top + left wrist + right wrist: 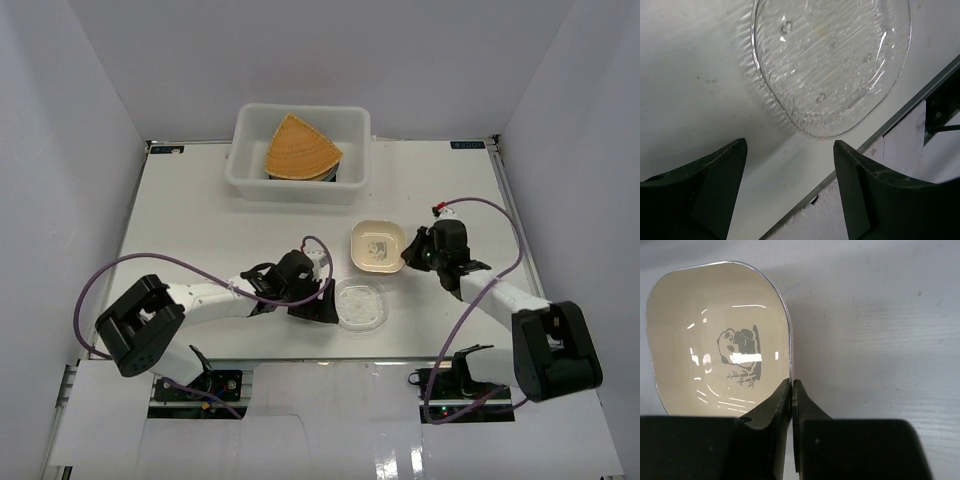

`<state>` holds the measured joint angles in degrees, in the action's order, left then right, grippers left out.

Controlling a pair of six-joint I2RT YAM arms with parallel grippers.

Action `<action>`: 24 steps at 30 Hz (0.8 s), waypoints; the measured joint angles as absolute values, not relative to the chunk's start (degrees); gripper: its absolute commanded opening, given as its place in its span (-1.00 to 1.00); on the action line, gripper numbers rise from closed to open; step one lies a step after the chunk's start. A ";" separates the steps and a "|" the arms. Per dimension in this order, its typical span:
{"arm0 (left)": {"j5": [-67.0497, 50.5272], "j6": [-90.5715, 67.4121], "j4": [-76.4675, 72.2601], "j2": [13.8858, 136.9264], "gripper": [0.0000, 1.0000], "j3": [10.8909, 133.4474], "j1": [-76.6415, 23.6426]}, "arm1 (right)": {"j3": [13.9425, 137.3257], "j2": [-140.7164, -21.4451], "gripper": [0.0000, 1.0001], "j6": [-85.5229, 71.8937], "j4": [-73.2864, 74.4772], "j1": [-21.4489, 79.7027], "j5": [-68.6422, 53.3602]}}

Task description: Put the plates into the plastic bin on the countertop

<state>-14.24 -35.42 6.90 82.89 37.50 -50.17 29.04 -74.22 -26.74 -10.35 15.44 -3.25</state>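
The plastic bin (pixel 352 160) stands at the back of the countertop (pixel 200 230); a tan fan-shaped plate (pixel 298 150) lies on top of other dishes in it. A cream squarish bowl (pixel 375 247) with a panda print sits right of centre, also in the right wrist view (pixel 715 345). My right gripper (pixel 408 256) is shut on its right rim, one finger inside, one outside (pixel 791 387). A clear glass plate (pixel 360 304) lies near the front edge, also in the left wrist view (pixel 832 60). My left gripper (pixel 328 308) is open and empty just left of it (pixel 790 155).
The metal rail at the countertop's front edge (pixel 920 95) runs close to the glass plate. White walls enclose the left, right and back. Purple cables loop over both arms.
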 measured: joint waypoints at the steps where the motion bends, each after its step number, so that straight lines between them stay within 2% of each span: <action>1: -13.85 -35.48 6.79 83.81 0.58 38.20 -50.63 | 28.91 -71.16 -0.84 -26.61 -9.39 15.44 -2.15; 6: -11.14 -35.48 4.60 87.83 0.42 41.52 -51.40 | 32.42 -60.23 -0.84 -26.35 -8.08 15.44 0.10; 9: -10.44 -35.79 2.74 90.06 0.16 42.39 -51.37 | 38.37 -60.60 -0.84 -26.39 -8.14 15.51 0.08; 10: -10.17 -35.77 2.20 90.72 -0.14 42.72 -51.40 | 40.45 -61.58 -0.85 -26.41 -8.51 15.57 0.08; 11: -10.04 -35.70 1.67 91.57 -0.33 43.09 -51.42 | 42.76 -63.48 -0.84 -26.50 -8.88 15.73 0.10; 12: -9.69 -35.51 1.26 92.55 -0.73 43.40 -51.46 | 45.34 -65.87 -0.85 -26.55 -9.41 15.84 0.08; 13: -9.63 -35.99 0.80 93.45 -0.90 43.59 -51.44 | 47.72 -68.51 -0.84 -26.65 -9.82 15.86 0.08; 14: -9.63 -36.45 0.12 94.04 -1.00 43.66 -51.42 | 50.61 -71.61 -0.84 -26.79 -10.24 15.97 0.03; 19: -8.45 -36.49 -1.65 92.77 -1.00 42.39 -51.62 | 65.60 -87.05 -0.85 -26.85 -10.07 17.50 0.27; 24: -3.84 -36.47 1.58 84.66 -1.00 37.82 -51.57 | 88.05 -105.56 -0.84 -25.65 -6.33 20.86 -0.38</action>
